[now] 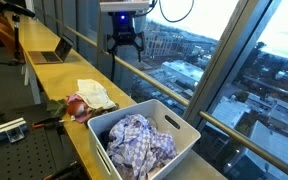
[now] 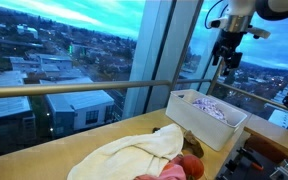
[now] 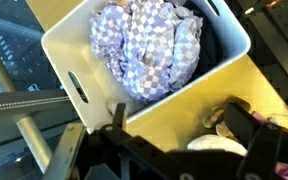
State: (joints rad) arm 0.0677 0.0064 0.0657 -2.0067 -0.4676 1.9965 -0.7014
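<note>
With the white bin [image 1: 181,138] standing near the window-side edge of the tabletop [image 1: 59,85] and the checked cloth [image 1: 134,140] heaped inside it, my jaws, open and empty high above, could strike the rim on a skewed descent and shove the bin off.

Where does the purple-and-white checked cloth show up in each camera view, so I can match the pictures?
In an exterior view: the purple-and-white checked cloth lies lower centre, bunched in the bin.
In an exterior view: right of centre, it shows just above the bin's rim.
Wrist view: upper centre, filling the bin.
Shared landmark: the white rectangular plastic bin around it.
</note>
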